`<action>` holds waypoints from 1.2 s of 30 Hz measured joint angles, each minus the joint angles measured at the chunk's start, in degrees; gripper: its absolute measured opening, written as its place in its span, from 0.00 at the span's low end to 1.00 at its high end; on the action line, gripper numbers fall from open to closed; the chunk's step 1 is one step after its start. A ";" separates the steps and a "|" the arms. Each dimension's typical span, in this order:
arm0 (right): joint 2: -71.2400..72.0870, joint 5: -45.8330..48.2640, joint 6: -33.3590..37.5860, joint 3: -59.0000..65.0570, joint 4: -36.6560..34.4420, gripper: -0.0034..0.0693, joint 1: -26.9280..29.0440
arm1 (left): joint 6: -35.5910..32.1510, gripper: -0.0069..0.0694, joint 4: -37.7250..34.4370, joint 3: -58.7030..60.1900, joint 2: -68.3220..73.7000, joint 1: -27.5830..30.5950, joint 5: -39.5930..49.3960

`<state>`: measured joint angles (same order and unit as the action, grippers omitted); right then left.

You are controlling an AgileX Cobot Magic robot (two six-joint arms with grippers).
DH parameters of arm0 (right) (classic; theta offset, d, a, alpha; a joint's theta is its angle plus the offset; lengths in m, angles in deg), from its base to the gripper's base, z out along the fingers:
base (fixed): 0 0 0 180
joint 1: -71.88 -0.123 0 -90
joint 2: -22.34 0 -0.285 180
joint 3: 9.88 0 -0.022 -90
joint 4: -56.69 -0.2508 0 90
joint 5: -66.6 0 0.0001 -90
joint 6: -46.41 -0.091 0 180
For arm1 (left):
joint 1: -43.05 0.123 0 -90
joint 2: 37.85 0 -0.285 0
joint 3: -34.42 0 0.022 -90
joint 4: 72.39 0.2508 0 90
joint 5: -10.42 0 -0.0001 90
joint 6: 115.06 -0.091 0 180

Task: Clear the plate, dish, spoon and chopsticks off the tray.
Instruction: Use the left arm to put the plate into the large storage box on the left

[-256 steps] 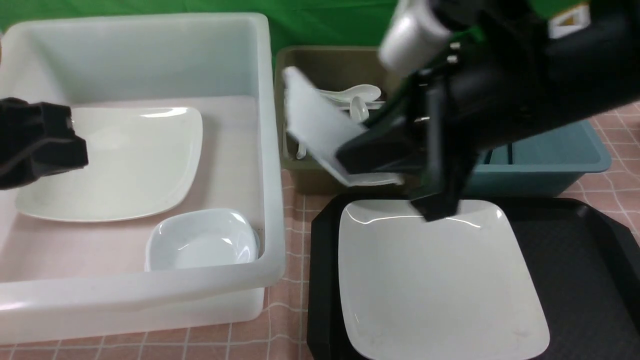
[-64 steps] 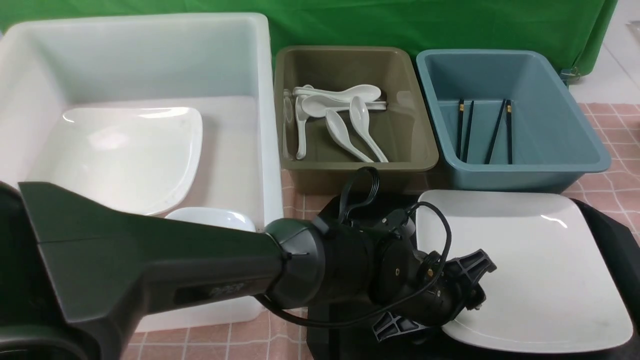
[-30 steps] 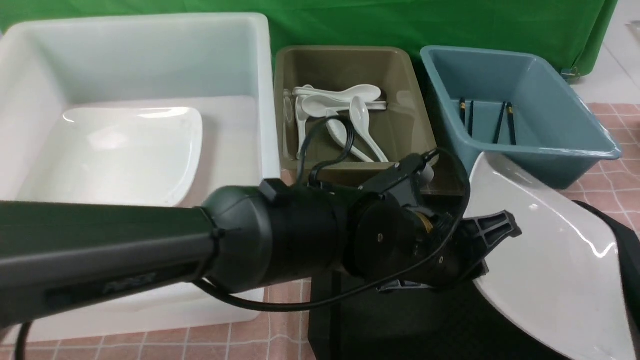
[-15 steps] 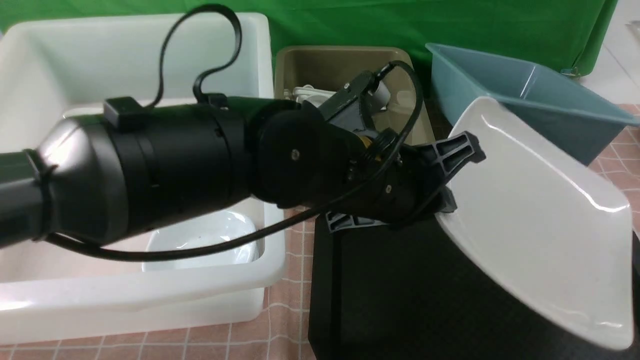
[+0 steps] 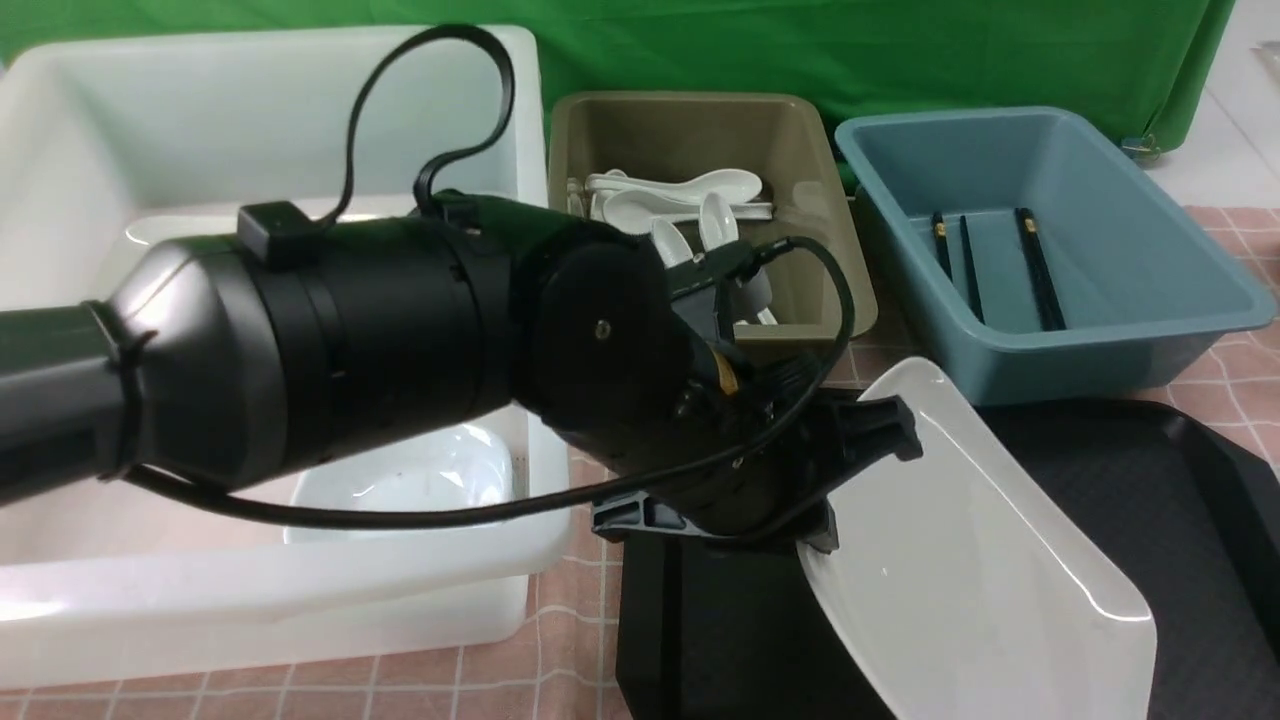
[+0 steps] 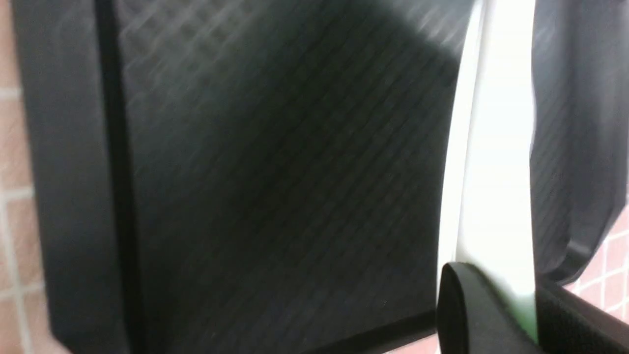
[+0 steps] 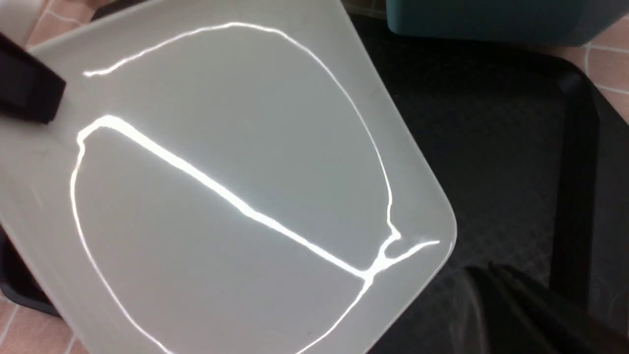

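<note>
Front view: left jaws clamp the tilted plate (image 5: 970, 570) at its ten o'clock edge over the tray (image 5: 1180, 500); right jaws together.

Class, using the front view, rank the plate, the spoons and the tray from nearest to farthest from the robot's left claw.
1. plate: gripped in the left claw.
2. tray: just beneath.
3. spoons: beyond, in the olive tub.

From where I sit, glossy smooth white plate (image 5: 960, 580), matt black plastic tray (image 5: 1150, 490) with diamond texture, smooth milky plastic tub (image 5: 200, 120)
</note>
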<state>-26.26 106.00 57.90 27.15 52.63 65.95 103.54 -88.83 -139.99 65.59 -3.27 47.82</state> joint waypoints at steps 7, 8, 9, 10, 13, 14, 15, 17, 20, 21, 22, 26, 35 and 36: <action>0.00 0.00 0.26 0.00 0.04 0.10 0.00 | -4.16 0.13 -0.37 0.00 -4.01 0.05 -0.30; 0.00 0.00 0.43 0.00 0.15 0.10 0.00 | -4.48 0.13 -0.50 0.00 -6.86 0.82 -1.15; 0.00 0.00 0.42 0.00 0.23 0.10 0.00 | -4.63 0.13 -0.65 0.00 -8.27 1.45 -1.60; 0.00 0.00 0.42 0.00 0.28 0.10 0.00 | -4.79 0.13 -0.91 0.00 -10.07 2.57 -2.02; 0.00 0.00 0.42 0.00 0.41 0.10 0.00 | -6.40 0.13 -1.46 0.00 -15.56 7.51 -2.81; 0.00 0.00 0.42 0.00 0.41 0.10 0.00 | -7.19 0.13 -1.55 0.00 -17.02 9.60 -2.81; 0.00 0.00 0.42 0.00 0.41 0.10 0.00 | -7.97 0.13 -1.60 0.00 -18.83 11.96 -2.75; 0.00 0.00 0.42 0.00 0.41 0.10 0.00 | -9.26 0.13 -1.76 0.00 -21.81 16.94 -2.47; 0.00 0.00 0.42 0.00 0.45 0.10 0.00 | -11.88 0.12 -1.65 0.00 -25.39 26.58 -0.86; 0.00 0.00 0.42 0.00 0.45 0.10 0.00 | -13.36 0.12 -1.54 0.00 -25.96 30.32 0.06; 0.00 0.00 0.42 0.00 0.45 0.10 0.00 | -13.69 0.12 -1.49 0.00 -25.96 31.05 0.30; 0.00 0.00 0.42 0.00 0.45 0.11 0.00 | -18.46 0.12 -0.89 0.00 -25.55 44.60 4.97; 0.00 0.00 0.31 0.04 0.45 0.13 0.00 | -37.41 0.13 -18.58 0.05 -17.14 67.32 4.01; 0.00 0.00 0.42 0.11 0.45 0.13 0.00 | -39.45 0.13 -20.24 0.05 -15.44 68.44 4.01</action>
<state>-26.26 106.00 58.32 27.25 53.07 65.95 64.10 -109.08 -139.94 50.15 65.17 51.83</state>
